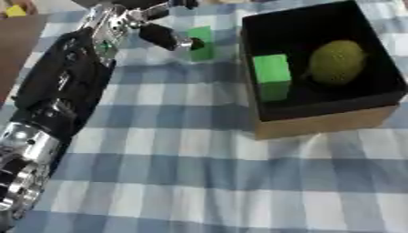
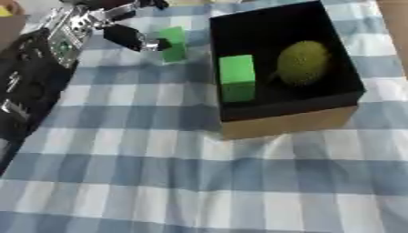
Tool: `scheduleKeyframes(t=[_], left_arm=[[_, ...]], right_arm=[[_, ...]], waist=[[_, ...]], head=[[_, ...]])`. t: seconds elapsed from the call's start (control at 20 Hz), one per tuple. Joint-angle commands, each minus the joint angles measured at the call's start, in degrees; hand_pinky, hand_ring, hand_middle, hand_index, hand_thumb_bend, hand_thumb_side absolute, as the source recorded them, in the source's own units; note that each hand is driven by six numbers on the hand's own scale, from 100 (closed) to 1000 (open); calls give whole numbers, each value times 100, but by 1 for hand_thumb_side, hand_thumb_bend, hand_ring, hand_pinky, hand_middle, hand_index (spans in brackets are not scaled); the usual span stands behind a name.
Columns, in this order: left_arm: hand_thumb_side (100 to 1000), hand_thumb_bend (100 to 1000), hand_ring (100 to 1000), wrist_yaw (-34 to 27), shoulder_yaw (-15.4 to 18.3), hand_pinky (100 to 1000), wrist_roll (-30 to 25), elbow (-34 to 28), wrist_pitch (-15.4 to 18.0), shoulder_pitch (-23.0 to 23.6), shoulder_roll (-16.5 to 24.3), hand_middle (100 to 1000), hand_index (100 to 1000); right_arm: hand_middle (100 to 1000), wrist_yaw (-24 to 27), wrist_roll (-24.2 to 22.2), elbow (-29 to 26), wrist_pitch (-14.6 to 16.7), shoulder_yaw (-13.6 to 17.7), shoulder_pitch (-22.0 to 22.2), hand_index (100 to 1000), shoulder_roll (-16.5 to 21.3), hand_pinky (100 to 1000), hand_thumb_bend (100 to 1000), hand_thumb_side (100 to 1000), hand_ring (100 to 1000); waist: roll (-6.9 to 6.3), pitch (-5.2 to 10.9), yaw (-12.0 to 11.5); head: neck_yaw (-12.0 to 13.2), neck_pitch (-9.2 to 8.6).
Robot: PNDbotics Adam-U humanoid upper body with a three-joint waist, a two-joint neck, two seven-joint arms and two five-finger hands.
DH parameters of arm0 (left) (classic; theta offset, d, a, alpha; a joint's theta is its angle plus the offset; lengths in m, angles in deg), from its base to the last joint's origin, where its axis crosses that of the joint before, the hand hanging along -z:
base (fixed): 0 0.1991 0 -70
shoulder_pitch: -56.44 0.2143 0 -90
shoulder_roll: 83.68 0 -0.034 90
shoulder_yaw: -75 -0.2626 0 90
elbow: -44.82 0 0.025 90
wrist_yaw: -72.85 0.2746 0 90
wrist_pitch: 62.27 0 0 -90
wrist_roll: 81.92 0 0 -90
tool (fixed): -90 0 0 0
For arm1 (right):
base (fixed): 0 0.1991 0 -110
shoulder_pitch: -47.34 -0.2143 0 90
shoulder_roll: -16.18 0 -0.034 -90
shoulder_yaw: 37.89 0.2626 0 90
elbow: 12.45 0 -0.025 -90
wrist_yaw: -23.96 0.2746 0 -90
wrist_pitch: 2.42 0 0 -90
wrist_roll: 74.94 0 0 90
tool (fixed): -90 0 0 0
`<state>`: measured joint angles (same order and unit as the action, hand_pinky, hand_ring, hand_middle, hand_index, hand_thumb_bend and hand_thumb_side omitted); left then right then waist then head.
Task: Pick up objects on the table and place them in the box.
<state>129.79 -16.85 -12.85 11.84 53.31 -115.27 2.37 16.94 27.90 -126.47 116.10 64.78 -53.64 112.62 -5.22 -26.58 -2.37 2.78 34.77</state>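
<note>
A green block [image 1: 202,42] stands on the checked cloth just left of the box [image 1: 318,125], a cardboard box with a black inside. In the box lie a second green block [image 1: 272,69] against the left wall and a round yellow-green fruit [image 1: 337,61] to its right. My left hand [image 1: 111,27] reaches in from the left at the far end of the table. Its thumb [image 1: 165,36] points right and its tip hovers in front of the loose green block. The other fingers [image 1: 155,10] stretch out above, apart from the block. My right hand does not show.
The blue and white checked cloth [image 1: 199,182] covers the table in front of the box. Bare brown table [image 1: 16,45] shows at the left edge. A small yellow thing [image 1: 14,10] sits in the far left corner. My left forearm [image 1: 48,109] runs down the left side.
</note>
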Motion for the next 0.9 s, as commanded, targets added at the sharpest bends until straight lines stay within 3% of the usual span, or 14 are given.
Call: scheduleKeyframes(t=[0.05, 0.9], left_arm=[[744, 557, 953, -33, 43, 941, -134, -44, 17, -166, 186, 864, 962], [770, 528, 945, -40, 81, 933, -300, -1, -129, -153, 123, 847, 960]], right_arm=[[408, -50, 20, -57, -8, 39, -40, 916, 65, 944, 100, 470, 1000], [396, -80, -70, -57, -67, 2, -128, 918, -8, 947, 100, 470, 1000]], waist=[[-47, 34, 8], [-53, -124, 65]], head=[[17, -79], [133, -168]])
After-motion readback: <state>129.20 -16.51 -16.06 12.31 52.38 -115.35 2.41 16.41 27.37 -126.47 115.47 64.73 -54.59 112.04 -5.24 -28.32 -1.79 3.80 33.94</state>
